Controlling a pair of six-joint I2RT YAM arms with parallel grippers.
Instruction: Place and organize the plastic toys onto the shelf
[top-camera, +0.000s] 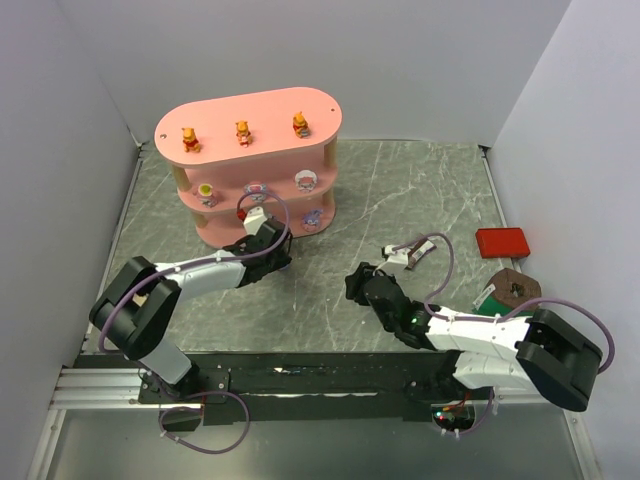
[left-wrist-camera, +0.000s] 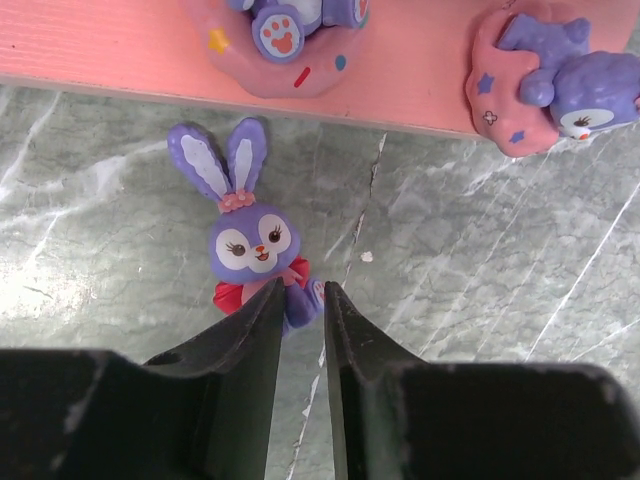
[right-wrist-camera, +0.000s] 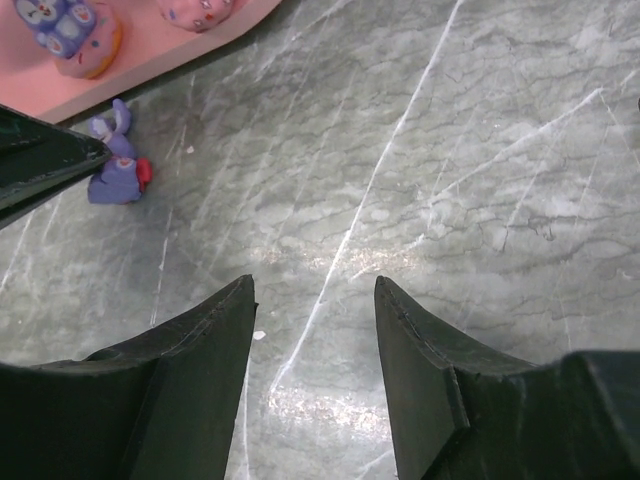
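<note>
The pink shelf (top-camera: 250, 125) holds three orange bears (top-camera: 242, 131) on its top tier and three pink-white toys (top-camera: 307, 180) on the middle tier. Two purple toys (left-wrist-camera: 550, 90) sit on the bottom tier (left-wrist-camera: 120, 50). A purple bunny (left-wrist-camera: 250, 240) lies on the table just in front of the shelf. My left gripper (left-wrist-camera: 302, 292) is nearly closed, with the bunny's lower body just below its tips; it also shows in the top view (top-camera: 270, 250). My right gripper (right-wrist-camera: 315, 290) is open and empty above bare table, also in the top view (top-camera: 362, 285). The bunny shows in the right wrist view (right-wrist-camera: 118, 170).
A red flat box (top-camera: 502, 242) and a brown-wrapped snack (top-camera: 515, 288) lie at the right side of the table. Grey walls close in the left, back and right. The marble tabletop (top-camera: 400, 190) spreads right of the shelf.
</note>
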